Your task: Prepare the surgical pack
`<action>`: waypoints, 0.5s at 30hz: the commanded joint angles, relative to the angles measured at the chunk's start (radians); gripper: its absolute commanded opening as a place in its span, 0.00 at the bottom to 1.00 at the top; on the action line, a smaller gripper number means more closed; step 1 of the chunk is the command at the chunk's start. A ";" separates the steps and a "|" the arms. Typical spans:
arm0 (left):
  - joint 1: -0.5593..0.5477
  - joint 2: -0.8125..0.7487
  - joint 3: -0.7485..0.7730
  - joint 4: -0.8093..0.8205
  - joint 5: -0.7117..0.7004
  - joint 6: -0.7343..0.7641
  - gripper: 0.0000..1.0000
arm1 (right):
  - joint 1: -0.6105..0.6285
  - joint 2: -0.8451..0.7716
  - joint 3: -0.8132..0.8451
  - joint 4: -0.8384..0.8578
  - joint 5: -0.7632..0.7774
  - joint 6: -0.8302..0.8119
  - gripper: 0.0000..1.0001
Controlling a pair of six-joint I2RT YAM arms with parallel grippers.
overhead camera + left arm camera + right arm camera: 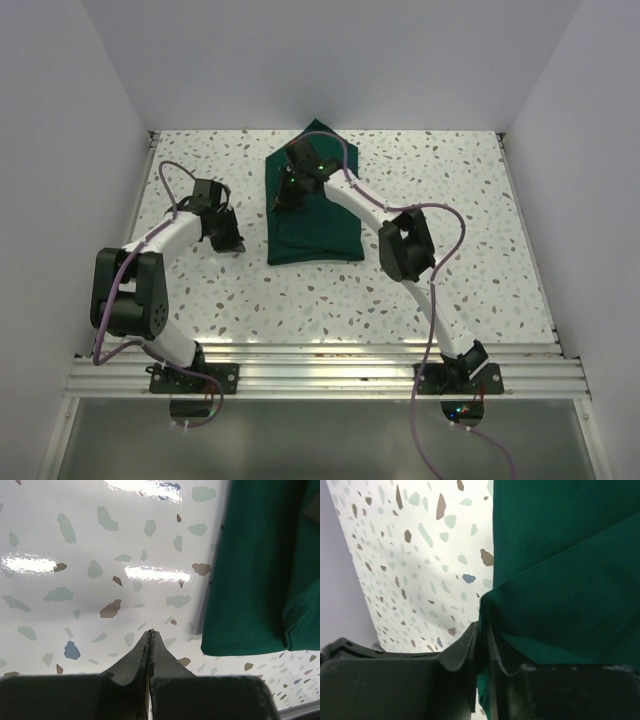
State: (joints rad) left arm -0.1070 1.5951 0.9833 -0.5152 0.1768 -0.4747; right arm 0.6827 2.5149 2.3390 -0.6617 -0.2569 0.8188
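Observation:
The surgical pack is a folded dark green cloth drape (315, 225) lying as a rectangular bundle on the speckled table, at centre back. My right gripper (291, 186) is over the bundle's upper left part and is shut on a fold of the green cloth (560, 580), which is pinched between its fingers (465, 645). My left gripper (230, 238) is shut and empty, low over the bare table left of the bundle; the bundle's left corner shows in the left wrist view (250, 595). Tray, instruments, gauze and packets are hidden.
White walls enclose the table on the left, back and right. An aluminium rail (320, 372) with the arm bases runs along the near edge. A purple cable (440, 290) hangs along the right arm.

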 commanded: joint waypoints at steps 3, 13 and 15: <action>0.024 -0.035 0.028 0.003 0.039 0.041 0.02 | 0.014 0.001 0.040 0.017 -0.061 0.013 0.38; 0.035 -0.001 0.216 -0.013 0.165 0.030 0.07 | -0.081 -0.169 0.020 -0.171 -0.062 -0.220 0.54; 0.035 0.006 0.235 -0.006 0.187 0.018 0.08 | -0.095 -0.212 -0.015 -0.202 -0.062 -0.263 0.54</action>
State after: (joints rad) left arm -0.0803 1.5959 1.1580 -0.5381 0.2981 -0.4522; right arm 0.6388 2.4458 2.3528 -0.7845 -0.3000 0.6651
